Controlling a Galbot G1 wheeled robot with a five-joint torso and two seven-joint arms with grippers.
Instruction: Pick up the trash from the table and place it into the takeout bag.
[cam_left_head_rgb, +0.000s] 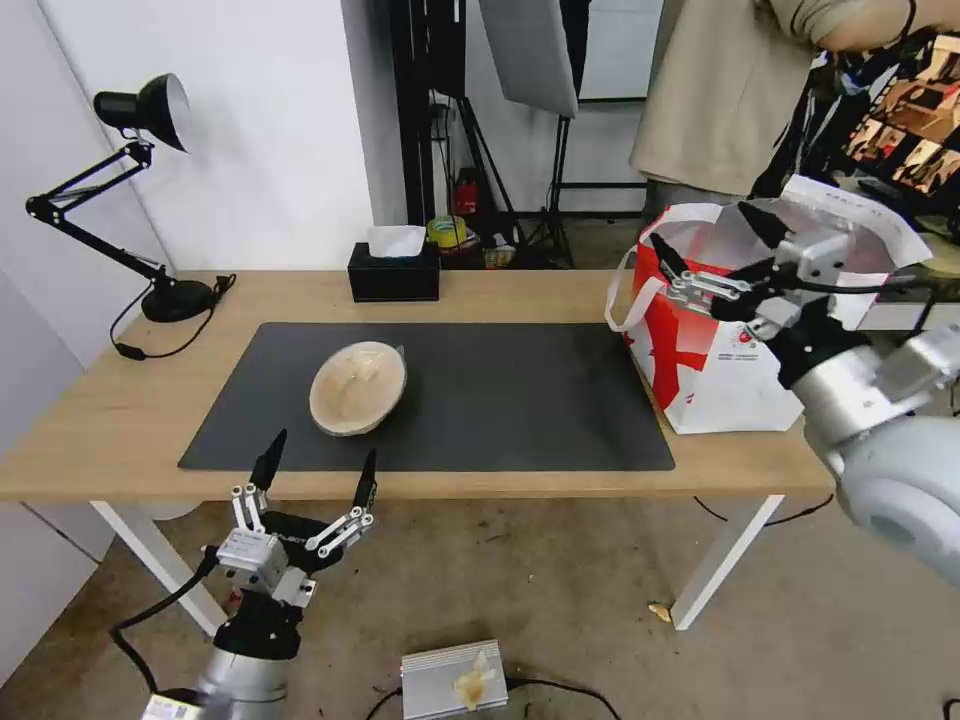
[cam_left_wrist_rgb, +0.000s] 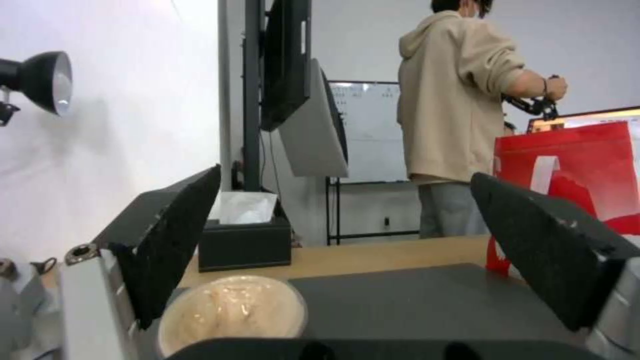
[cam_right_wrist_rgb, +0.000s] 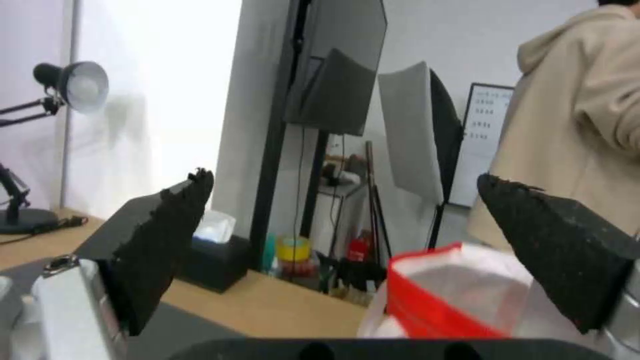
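Note:
One piece of trash, a tan oval bowl (cam_left_head_rgb: 357, 387), lies on the dark grey mat (cam_left_head_rgb: 500, 400) of the light-wood table (cam_left_head_rgb: 100, 420); it also sits low in the left wrist view (cam_left_wrist_rgb: 232, 310). My left gripper (cam_left_head_rgb: 318, 467) hangs open just off the table's front edge, short of the bowl, nothing between its fingers. The white-and-red takeout bag (cam_left_head_rgb: 715, 370) stands at the table's right end, mouth open. My right gripper (cam_left_head_rgb: 715, 242) hovers open and empty over the bag's mouth, whose red rim (cam_right_wrist_rgb: 427, 295) lies below its fingers.
A black tissue box (cam_left_head_rgb: 394, 270) sits at the table's back edge and a black desk lamp (cam_left_head_rgb: 150, 190) at its back left corner. A person in a beige hoodie stands behind the bag. A silver box (cam_left_head_rgb: 450, 680) lies on the floor.

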